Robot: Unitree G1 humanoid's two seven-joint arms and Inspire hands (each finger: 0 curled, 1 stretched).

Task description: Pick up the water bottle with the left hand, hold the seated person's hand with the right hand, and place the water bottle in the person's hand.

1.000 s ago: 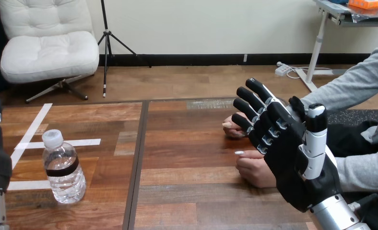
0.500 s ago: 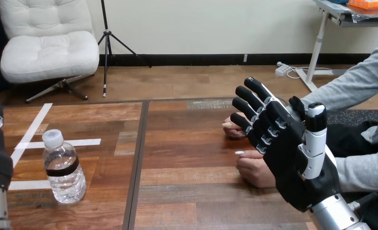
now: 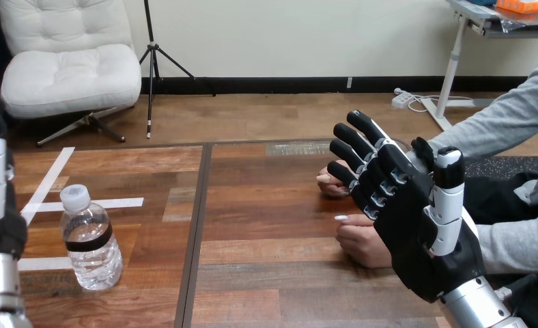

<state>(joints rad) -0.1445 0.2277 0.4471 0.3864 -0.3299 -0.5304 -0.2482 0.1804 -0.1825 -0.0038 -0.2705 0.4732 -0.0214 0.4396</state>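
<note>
While the water bottle [image 3: 91, 240] stands on the tape-marked wooden table [image 3: 273, 277], the right robot hand [image 3: 416, 236] hangs spread.

Head-mounted view, forward and down across the wooden table [image 3: 273, 273], close in

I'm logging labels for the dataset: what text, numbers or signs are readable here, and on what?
Label on the bottle: a dark band, no print legible.
Grey patch at the table's far edge: marks too blurred to read.
No other text readable.
</note>
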